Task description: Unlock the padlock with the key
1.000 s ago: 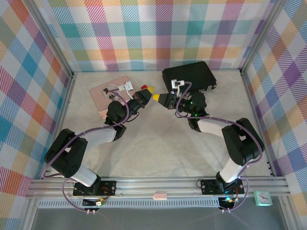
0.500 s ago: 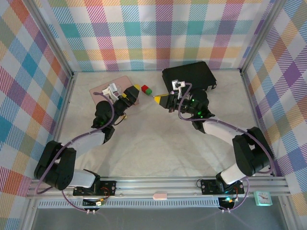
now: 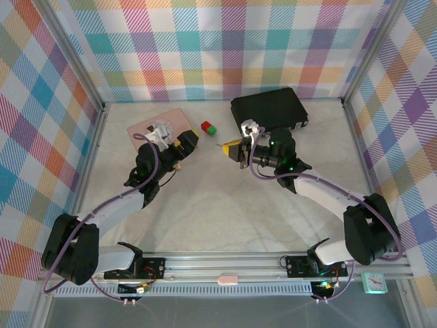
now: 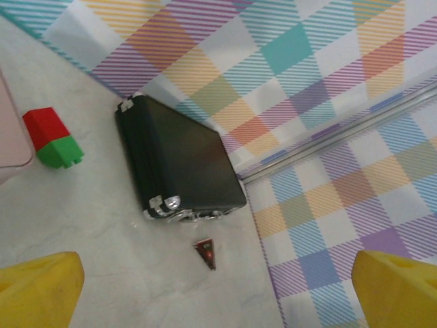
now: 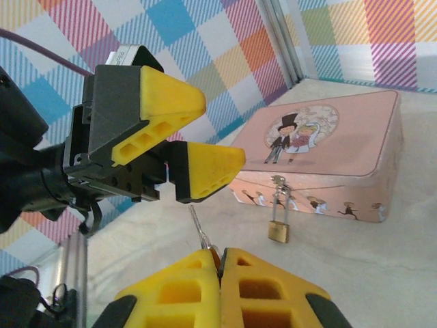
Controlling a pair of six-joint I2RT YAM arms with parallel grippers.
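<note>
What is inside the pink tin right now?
The inside is hidden: the lid of the pink tin is down, and the padlock hangs from the clasp on its front wall. The lid bears a cartoon wedding couple. The right gripper pinches the key, apart from the padlock.

Bright, even light with faint shadows, mostly sharp

Top: above, behind my bases (image 3: 133, 265), looking down. Left wrist: toward case (image 4: 184, 160). Right wrist: near tin (image 5: 328, 147). Top shares both.
</note>
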